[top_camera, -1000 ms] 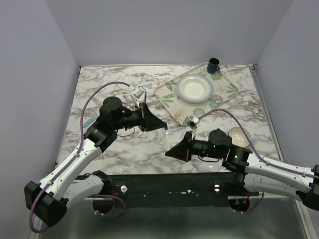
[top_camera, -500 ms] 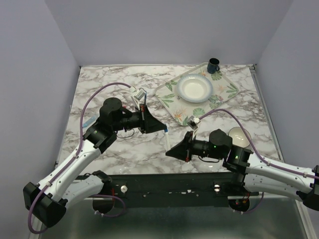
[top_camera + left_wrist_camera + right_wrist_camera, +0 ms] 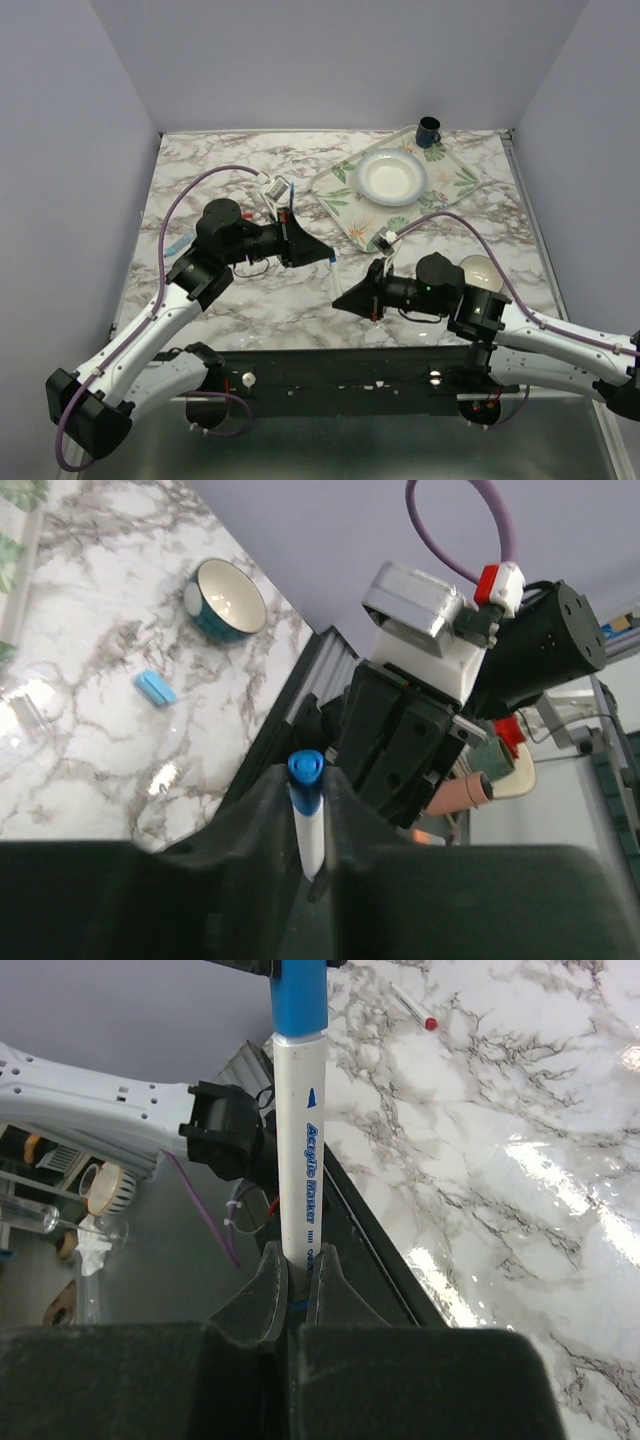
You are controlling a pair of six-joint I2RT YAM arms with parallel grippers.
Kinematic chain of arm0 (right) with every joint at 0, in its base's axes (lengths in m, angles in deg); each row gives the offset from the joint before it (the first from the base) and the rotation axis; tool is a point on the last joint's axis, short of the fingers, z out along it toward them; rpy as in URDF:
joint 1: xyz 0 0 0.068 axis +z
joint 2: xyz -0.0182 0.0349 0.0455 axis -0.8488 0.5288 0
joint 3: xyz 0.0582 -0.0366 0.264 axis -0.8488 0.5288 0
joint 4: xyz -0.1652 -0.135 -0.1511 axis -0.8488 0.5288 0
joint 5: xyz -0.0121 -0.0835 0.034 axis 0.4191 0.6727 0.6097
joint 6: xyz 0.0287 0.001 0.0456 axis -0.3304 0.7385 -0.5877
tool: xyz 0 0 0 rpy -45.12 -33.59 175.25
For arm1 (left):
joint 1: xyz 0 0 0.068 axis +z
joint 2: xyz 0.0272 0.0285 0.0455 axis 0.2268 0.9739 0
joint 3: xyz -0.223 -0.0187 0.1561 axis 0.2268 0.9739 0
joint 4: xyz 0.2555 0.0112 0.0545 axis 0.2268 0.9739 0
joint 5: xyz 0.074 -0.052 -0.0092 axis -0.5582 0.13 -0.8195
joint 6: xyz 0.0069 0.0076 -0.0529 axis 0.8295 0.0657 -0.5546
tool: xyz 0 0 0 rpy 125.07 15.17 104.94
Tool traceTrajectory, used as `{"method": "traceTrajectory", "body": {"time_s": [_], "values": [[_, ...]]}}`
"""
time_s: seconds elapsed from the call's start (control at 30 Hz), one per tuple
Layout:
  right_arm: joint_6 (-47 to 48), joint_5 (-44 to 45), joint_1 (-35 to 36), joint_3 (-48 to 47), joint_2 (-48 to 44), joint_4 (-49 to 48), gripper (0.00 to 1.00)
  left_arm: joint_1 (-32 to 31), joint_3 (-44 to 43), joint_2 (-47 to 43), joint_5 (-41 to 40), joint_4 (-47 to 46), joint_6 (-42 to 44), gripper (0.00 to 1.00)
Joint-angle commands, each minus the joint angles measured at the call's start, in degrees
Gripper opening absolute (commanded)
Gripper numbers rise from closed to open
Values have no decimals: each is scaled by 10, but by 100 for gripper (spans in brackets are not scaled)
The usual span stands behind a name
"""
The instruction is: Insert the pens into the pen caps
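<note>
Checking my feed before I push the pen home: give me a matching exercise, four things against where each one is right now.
Things:
1 dark blue mug
2 white pen
3 blue cap
4 teal bowl

Places:
A in the right tool
B on the marble table, off the tray
C in the left tool
D at the far corner of the leaf-print tray

Pairs: 1-D, 2-A, 3-C, 4-B
</note>
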Motion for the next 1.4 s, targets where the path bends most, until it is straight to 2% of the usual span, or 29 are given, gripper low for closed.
{"method": "traceTrajectory", "body": {"time_s": [0.0,0.1,0.13,0.17,0.27,0.47,0.8,1.03,1.37], "values": [[18,26,-5,-30,-1,-67,1,-5,18,-14,43,3,-23,39],[19,25,-5,-30,-8,-68,1,-5,5,-24,42,14,-9,50],[22,24,-5,-29,-10,-67,1,-5,-1,-28,33,16,-6,55],[23,21,-6,-30,-12,-67,1,-5,-5,-32,29,19,-4,66],[26,9,-6,-32,-16,-66,1,-5,-16,-40,17,19,6,78],[26,-23,-5,-28,-19,-77,1,-5,-29,-38,29,-16,13,86],[23,-60,-5,-23,-18,-92,1,-5,-77,13,28,-35,34,85],[18,-63,-5,-17,-20,-94,1,-5,-65,15,35,-97,16,74],[19,-57,-5,-13,-19,-93,1,-5,-52,13,31,-115,9,63]]}}
